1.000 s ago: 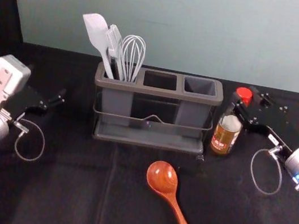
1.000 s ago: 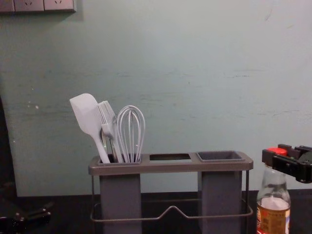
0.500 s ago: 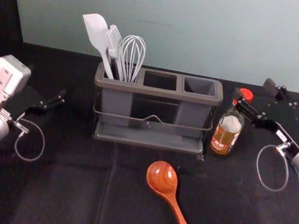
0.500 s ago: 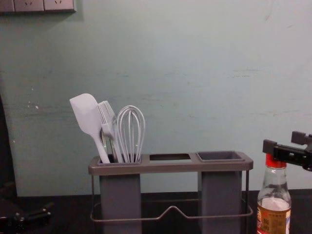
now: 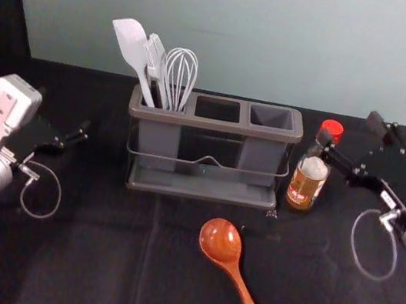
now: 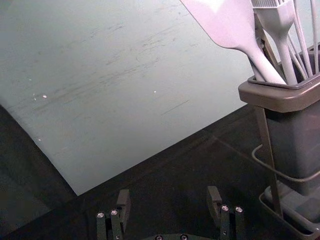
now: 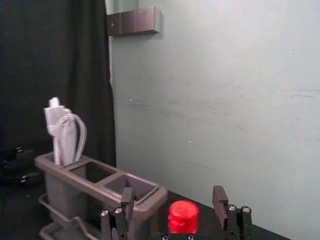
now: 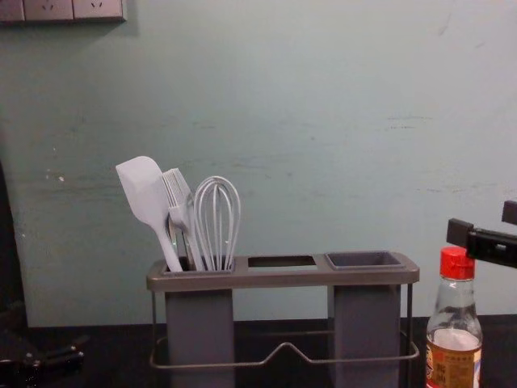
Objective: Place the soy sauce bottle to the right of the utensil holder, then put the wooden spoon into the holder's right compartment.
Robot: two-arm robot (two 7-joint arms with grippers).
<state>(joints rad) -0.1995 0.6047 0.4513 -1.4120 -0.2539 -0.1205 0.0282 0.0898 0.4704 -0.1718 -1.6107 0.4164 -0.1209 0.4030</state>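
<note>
soy sauce bottle (image 5: 307,183) of clear glass, red-capped, stands just right of the grey rectangular utensil holder (image 5: 215,124); red-brown wooden spoon (image 5: 220,241) lies before it. right gripper (image 5: 350,126), wide open and empty, is to its right; left gripper (image 5: 65,111), likewise, left.

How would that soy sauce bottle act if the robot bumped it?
The soy sauce bottle looks like clear glass, so it would probably feel stiff and might break in a fall. It stands upright, taller than it is wide, so a knock near its red cap could tip it. The smooth, rounded sides may be a bit slippery, and it would likely roll once down.
</note>
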